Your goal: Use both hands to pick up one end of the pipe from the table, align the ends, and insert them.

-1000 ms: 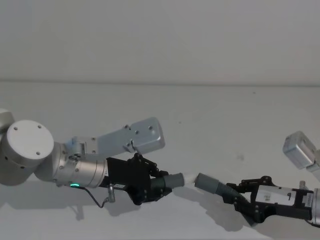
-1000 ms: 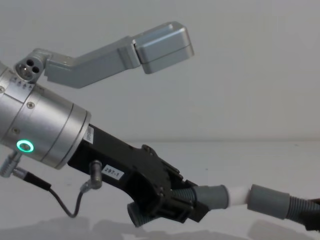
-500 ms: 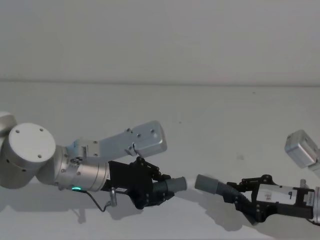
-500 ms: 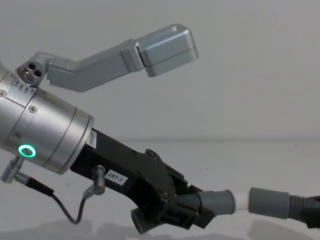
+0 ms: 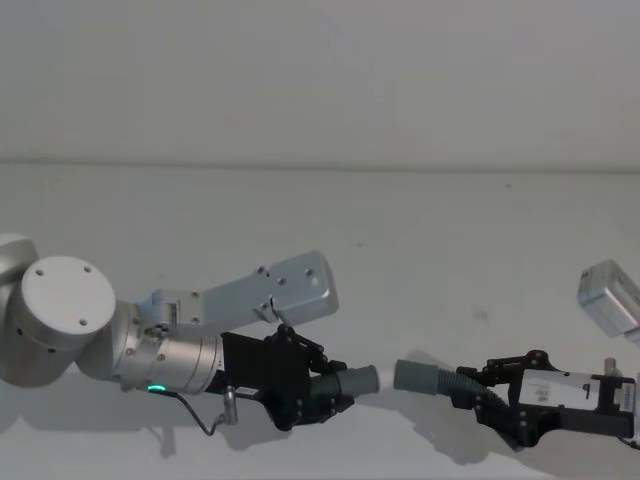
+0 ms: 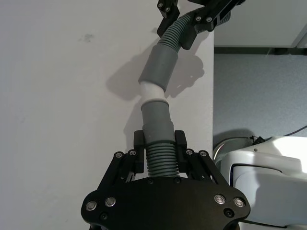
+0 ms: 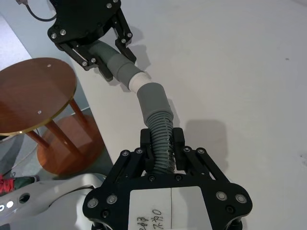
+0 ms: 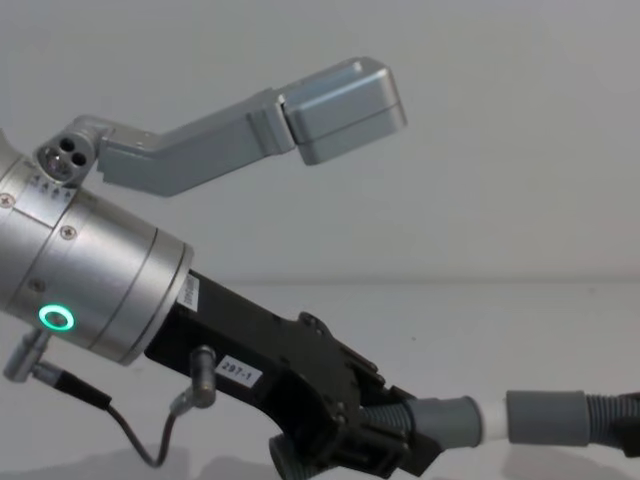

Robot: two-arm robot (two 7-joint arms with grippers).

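We've got both ends off the table [image 5: 420, 250] and facing each other. Our left hand [image 5: 318, 392] is clamped on the ribbed pipe [image 6: 162, 160] just behind the cuff with the white tip [image 6: 154, 91]; our right hand [image 5: 487, 398] grips the ribbing behind the wider sleeve [image 7: 152, 99]. Picking up is done and the line-up looks close. In the left wrist view the white tip sits right at the sleeve's mouth, maybe just inside, but the white band remains exposed in the chest view, so by our reckoning the insertion isn't seated yet. What's left is the straight push together.

Around us there's little: a round wooden stool [image 7: 33, 96] stands beside the table, well apart from the work, and a thin black cable [image 8: 130, 430] hangs under the left arm. Nothing sits between the two ends.
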